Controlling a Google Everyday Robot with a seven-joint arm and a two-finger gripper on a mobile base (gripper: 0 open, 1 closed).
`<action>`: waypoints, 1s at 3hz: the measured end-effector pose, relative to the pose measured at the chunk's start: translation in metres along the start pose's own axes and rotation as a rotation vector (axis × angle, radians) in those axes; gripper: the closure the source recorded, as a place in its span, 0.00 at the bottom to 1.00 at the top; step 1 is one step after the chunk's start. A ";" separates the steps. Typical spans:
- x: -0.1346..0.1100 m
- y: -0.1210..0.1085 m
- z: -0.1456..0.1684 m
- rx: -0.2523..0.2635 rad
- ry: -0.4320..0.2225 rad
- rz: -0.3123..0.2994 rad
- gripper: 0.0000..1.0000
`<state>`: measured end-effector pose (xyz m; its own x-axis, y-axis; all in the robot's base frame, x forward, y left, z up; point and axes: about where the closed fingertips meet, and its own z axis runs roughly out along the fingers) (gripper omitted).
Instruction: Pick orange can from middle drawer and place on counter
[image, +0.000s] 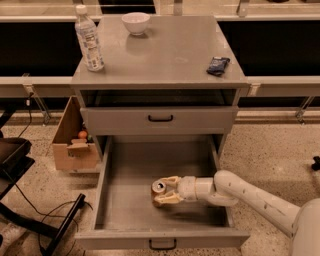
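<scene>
One orange can (158, 189) sits clasped by jaws in the middle drawer (129, 202).

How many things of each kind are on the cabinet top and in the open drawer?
Clear plastic bottle: 1, on the counter
White bowl: 1, counter
Dark packet: 1, counter
Orange can: 1, in the middle drawer, at the robot's hand
Total: 4

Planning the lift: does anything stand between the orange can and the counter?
The gripper is right at the orange can in the middle drawer, nothing between them. Above and behind the can sits the shut upper drawer. On the counter, a bottle, bowl and dark packet stand toward its edges.
</scene>
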<state>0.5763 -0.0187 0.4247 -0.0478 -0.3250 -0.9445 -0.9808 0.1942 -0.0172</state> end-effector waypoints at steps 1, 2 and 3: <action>-0.007 0.008 0.011 -0.021 -0.017 -0.013 0.72; -0.023 0.010 0.005 -0.022 -0.008 0.007 0.96; -0.048 0.027 -0.032 -0.051 0.044 0.066 1.00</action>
<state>0.5464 -0.0277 0.4802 -0.1199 -0.3534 -0.9278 -0.9835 0.1696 0.0626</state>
